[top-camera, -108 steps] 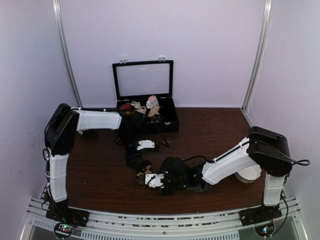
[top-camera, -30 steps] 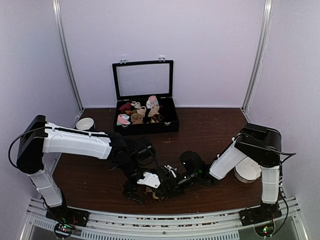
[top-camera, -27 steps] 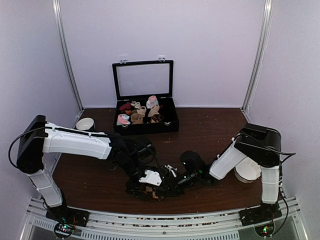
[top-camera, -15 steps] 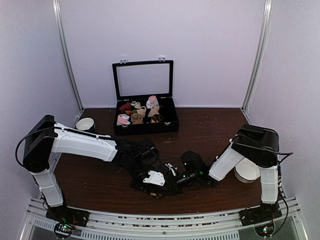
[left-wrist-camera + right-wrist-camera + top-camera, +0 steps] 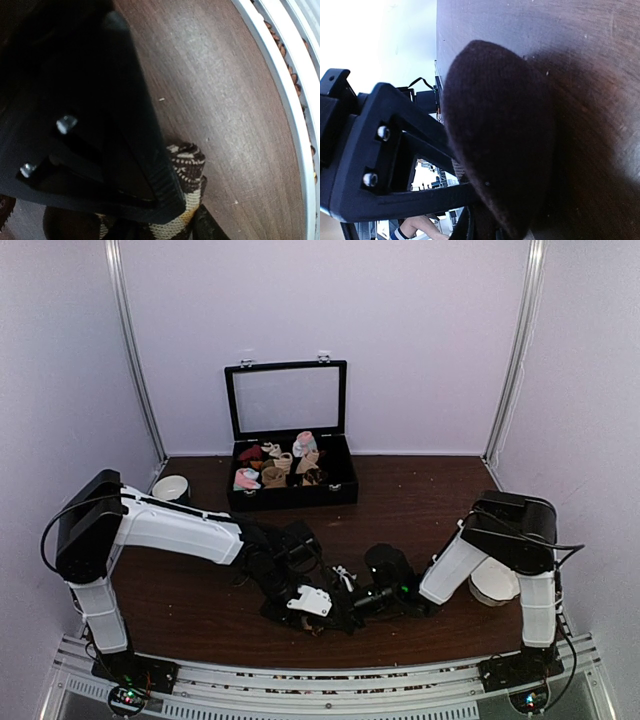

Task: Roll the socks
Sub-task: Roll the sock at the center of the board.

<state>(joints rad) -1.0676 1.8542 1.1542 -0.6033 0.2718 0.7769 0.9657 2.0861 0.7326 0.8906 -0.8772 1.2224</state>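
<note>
The socks (image 5: 322,624) lie bunched on the dark wooden table near its front edge, between my two grippers. My left gripper (image 5: 312,612) comes in from the left and is shut on them. In the left wrist view a fold of brown fabric with the tan diamond pattern (image 5: 187,167) is pinched under the black finger (image 5: 150,165), at the left gripper (image 5: 192,212). My right gripper (image 5: 347,604) reaches in low from the right. In the right wrist view a plain dark brown bulge of sock (image 5: 500,135) stands in the middle of the frame and runs down into the right gripper (image 5: 485,220), which is shut on it.
An open black case (image 5: 292,498) with small sock rolls stands at the back. One white bowl (image 5: 171,487) sits at the left edge, another (image 5: 497,582) behind the right arm. The white front rail (image 5: 295,100) runs close beside the socks.
My left gripper has slid a little to the right and closed onto the socks. The bundle now lies flatter. The right gripper has barely moved.
</note>
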